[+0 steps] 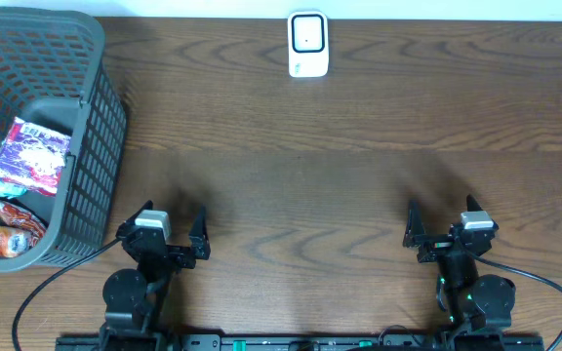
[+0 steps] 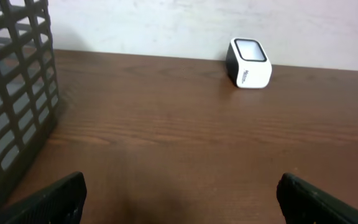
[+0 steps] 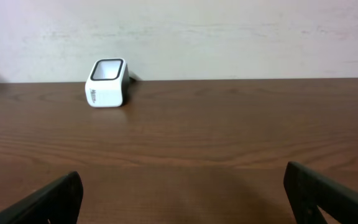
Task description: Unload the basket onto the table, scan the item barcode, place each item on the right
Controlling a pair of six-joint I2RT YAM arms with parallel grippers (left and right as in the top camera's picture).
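A small white barcode scanner (image 1: pixel 308 44) with a dark window stands at the far middle of the wooden table; it also shows in the left wrist view (image 2: pixel 249 63) and the right wrist view (image 3: pixel 107 83). The items are snack packets in the grey basket (image 1: pixel 86 146) at the left: a purple and white packet (image 1: pixel 29 156) and a red-orange packet (image 1: pixel 13 234). My left gripper (image 1: pixel 172 216) (image 2: pixel 181 199) hovers open near the front edge, just right of the basket, with nothing between its fingers. On the front right, my right gripper (image 1: pixel 440 216) (image 3: pixel 182 196) is likewise open and holds nothing.
The basket wall (image 2: pixel 11 93) rises close on the left of my left gripper. A pale wall (image 3: pixel 229 37) runs behind the table's far edge, right behind the scanner. Bare brown wood (image 1: pixel 301 195) lies between the grippers and the scanner.
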